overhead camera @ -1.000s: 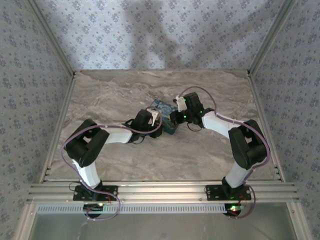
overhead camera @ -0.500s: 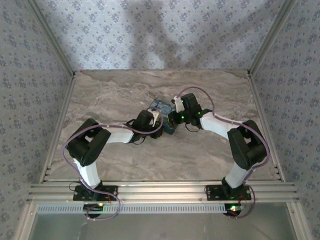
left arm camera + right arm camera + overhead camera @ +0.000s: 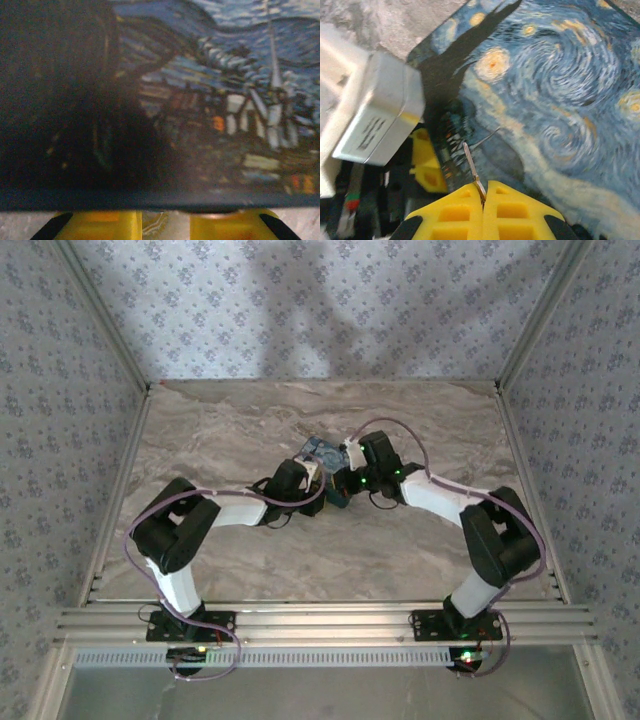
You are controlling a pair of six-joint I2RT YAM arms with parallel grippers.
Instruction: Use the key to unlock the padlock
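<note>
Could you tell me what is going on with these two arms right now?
Both arms meet at the painted starry-night box. The right tool is shut on a thin metal key, holding it over the box's lid. The left tool sits close against the box's side, slightly open.

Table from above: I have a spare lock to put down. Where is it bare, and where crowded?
Bare: the far strip between the back wall and the painted box; the left edge beyond the left arm; the right edge beyond the right arm; the near middle between them. Crowded: the centre, where both sets of jaws meet at the box.
</note>
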